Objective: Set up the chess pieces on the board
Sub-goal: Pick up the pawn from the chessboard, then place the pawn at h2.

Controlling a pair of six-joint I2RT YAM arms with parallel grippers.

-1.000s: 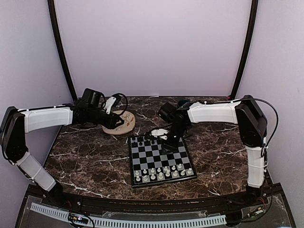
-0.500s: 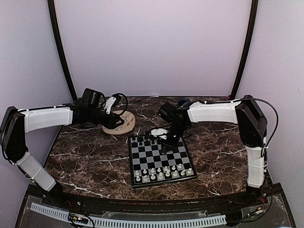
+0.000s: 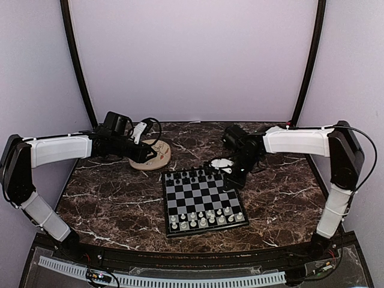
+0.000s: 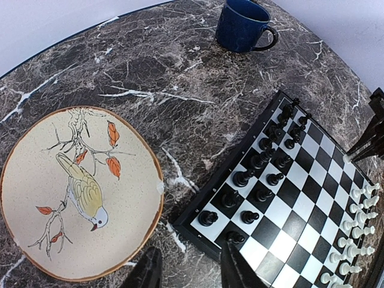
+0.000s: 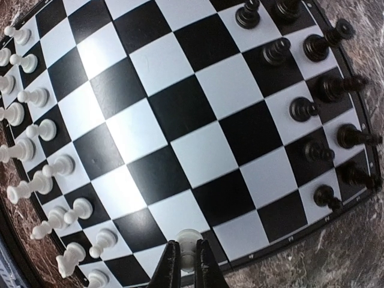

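Worktop (image 3: 120, 192), left: left pincer (image 4: 189, 255) poised above plate (image 4: 36, 180), jaws apart, gripping nothing; likely parked clear of the work.

Centre: board (image 3: 198, 195), with black men (image 3: 191, 176) ranked along far edge and white men (image 3: 207, 217) along near edge.

Right: right pincer (image 5: 186, 252) clamped on white piece (image 5: 186, 236) at board's right rim, presumably for transfer to a near-side square.

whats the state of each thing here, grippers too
left gripper: open, empty
right gripper: shut on one white piece
other white pieces: upright, two rows
black pieces: upright, two rows
board: lying flat
plate: bare
cup: upright
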